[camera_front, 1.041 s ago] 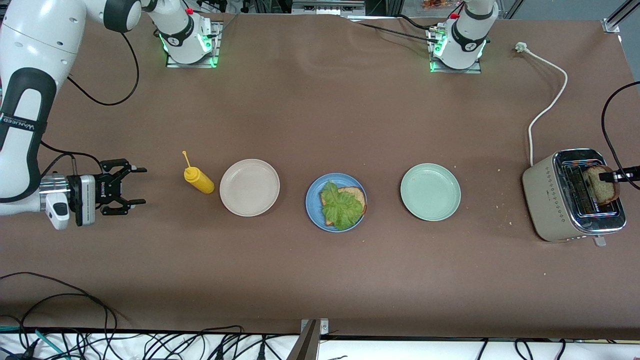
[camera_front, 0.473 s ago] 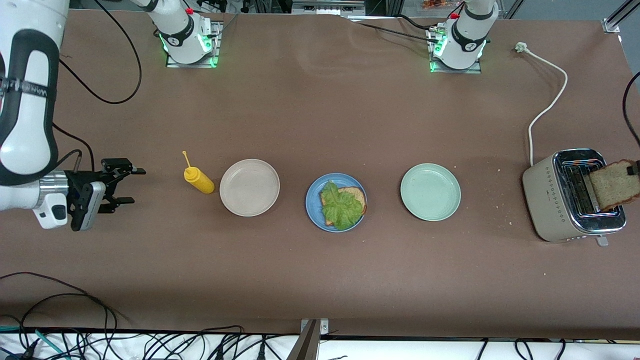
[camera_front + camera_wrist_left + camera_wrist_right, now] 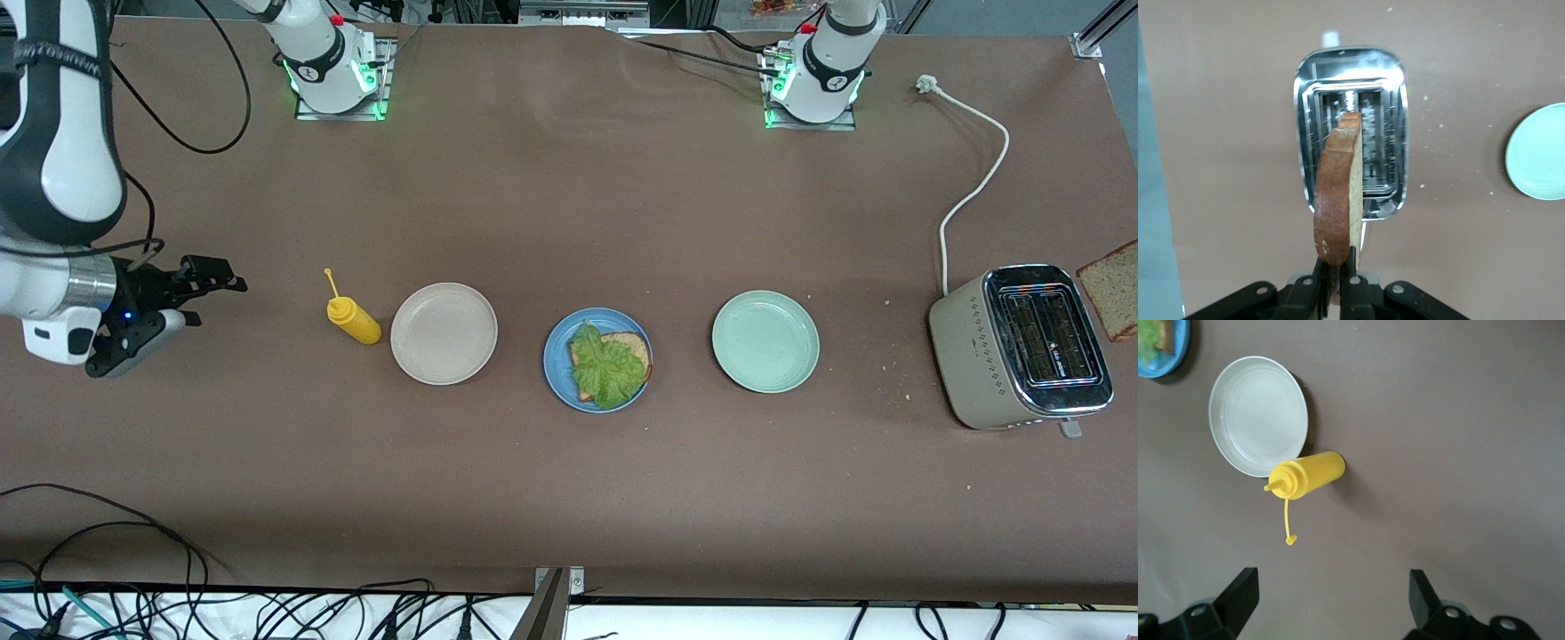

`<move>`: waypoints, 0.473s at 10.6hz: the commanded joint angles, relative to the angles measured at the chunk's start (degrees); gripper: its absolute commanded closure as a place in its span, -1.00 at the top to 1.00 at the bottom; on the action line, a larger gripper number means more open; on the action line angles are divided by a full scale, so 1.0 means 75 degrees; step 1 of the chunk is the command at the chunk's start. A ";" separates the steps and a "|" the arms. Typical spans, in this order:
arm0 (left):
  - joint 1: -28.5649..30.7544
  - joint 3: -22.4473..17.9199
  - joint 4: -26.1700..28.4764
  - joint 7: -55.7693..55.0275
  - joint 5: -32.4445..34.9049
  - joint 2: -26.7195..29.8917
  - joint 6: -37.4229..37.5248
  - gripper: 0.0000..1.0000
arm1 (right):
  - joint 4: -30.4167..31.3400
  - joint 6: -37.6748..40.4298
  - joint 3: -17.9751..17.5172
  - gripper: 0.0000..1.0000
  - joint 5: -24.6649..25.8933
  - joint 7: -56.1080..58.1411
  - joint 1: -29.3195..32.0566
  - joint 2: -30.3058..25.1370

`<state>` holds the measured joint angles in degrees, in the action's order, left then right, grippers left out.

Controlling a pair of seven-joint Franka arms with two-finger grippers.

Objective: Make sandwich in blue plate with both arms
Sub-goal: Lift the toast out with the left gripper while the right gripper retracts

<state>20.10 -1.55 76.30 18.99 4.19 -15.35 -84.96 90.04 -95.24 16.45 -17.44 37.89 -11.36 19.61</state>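
Observation:
The blue plate (image 3: pixel 558 377) sits mid-table and holds one brown bread slice (image 3: pixel 633 345) with a ruffled green lettuce leaf (image 3: pixel 607 366) on top. My left gripper (image 3: pixel 1337 277) is shut on a second bread slice (image 3: pixel 1337 190), held on edge above the toaster (image 3: pixel 1351 130). In the front view only that slice (image 3: pixel 1113 288) shows at the frame's edge, above the toaster (image 3: pixel 1005 356); the left gripper itself is out of that view. My right gripper (image 3: pixel 200 286) is open and empty above the table at the right arm's end, beside the yellow bottle (image 3: pixel 353 318).
A beige plate (image 3: pixel 444 333) lies beside the yellow squeeze bottle (image 3: pixel 1305 475). A pale green plate (image 3: pixel 765 341) lies between the blue plate and the toaster. The toaster's white cord (image 3: pixel 971 191) runs toward the left arm's base. Crumbs lie around the toaster.
My left gripper has lifted the bread slice out of the toaster slot and up toward the frame's edge. My right arm has risen and turned, its gripper still open.

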 commanded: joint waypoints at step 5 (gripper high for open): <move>-0.0756 0.0733 -0.0025 -0.0302 -0.1583 -0.0543 -0.0027 -1.00 | 0.1859 -0.0242 -0.1832 1.00 0.1985 -0.3891 0.1281 -0.2965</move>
<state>16.32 3.84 76.26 18.71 0.39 -17.65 -84.66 101.20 -98.52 3.38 -3.42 12.72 -3.50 4.18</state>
